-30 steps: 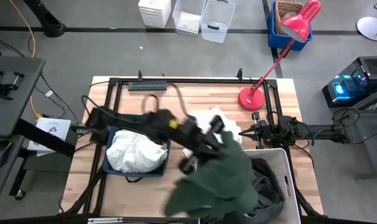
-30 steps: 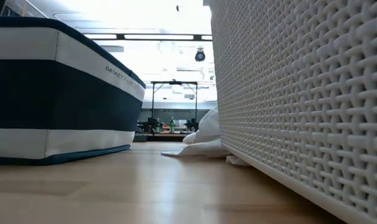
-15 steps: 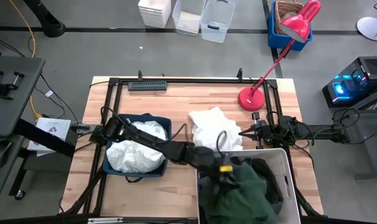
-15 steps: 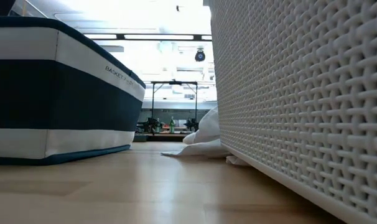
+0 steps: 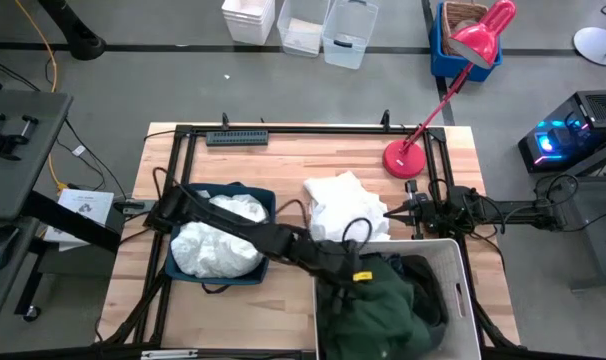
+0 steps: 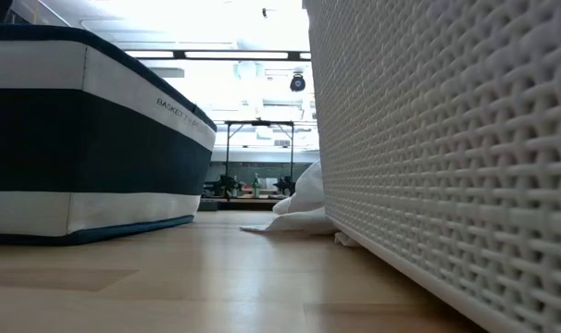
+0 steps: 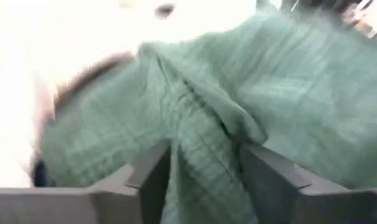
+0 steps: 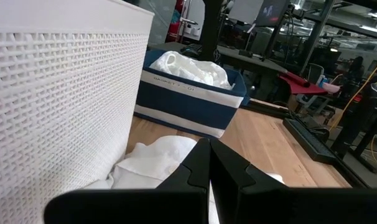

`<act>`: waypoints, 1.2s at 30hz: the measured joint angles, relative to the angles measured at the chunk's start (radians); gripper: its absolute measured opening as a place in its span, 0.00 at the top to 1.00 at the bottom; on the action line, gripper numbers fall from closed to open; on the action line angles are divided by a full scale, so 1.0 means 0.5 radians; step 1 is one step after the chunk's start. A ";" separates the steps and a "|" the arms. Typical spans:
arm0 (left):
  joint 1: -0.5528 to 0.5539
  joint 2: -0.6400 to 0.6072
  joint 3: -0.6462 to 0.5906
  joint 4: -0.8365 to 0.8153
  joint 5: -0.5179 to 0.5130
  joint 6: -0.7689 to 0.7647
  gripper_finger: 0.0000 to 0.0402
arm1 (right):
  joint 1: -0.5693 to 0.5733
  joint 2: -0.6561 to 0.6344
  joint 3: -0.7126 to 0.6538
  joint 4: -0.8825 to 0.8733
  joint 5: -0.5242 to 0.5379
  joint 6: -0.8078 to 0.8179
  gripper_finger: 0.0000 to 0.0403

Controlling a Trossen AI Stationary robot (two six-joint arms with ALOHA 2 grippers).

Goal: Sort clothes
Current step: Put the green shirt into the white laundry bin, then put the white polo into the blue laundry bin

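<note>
The dark green hoodie (image 5: 368, 312) lies bunched in the white plastic bin (image 5: 461, 292) on top of the dark grey jacket (image 5: 430, 282). My left gripper (image 5: 365, 288) reaches into the bin over the hoodie, its fingers apart with a ridge of green cloth (image 7: 204, 155) between them. A white cloth piece (image 5: 343, 205) lies on the table beside the bin. More white cloth (image 5: 218, 245) fills the navy bin (image 5: 173, 262). My right gripper (image 8: 208, 171) waits shut at the table's right edge, holding nothing. My left gripper has a raised fold of the hoodie (image 7: 207, 186) between its parted fingers (image 7: 152, 183), and the cloth seems to lie against their inner sides. The fingers slant down from the table's left. The hoodie rests in the white bin; whether it is still gripped I cannot tell.
A red desk lamp (image 5: 405, 158) stands at the far right of the table. The white bin's wall (image 6: 447, 148) and the navy bin (image 6: 77, 139) flank a strip of bare wood (image 6: 225, 277). A black frame (image 5: 283, 130) edges the table.
My left gripper has come down from above the middle of the table and toward the right into the white bin, tipping forward. The green hoodie, which hung spread below it, now lies bunched in the bin on the grey jacket.
</note>
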 joint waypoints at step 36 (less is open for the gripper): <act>0.928 -0.668 -1.521 0.408 0.122 0.638 0.33 | 0.000 0.000 0.000 0.000 0.000 -0.001 1.00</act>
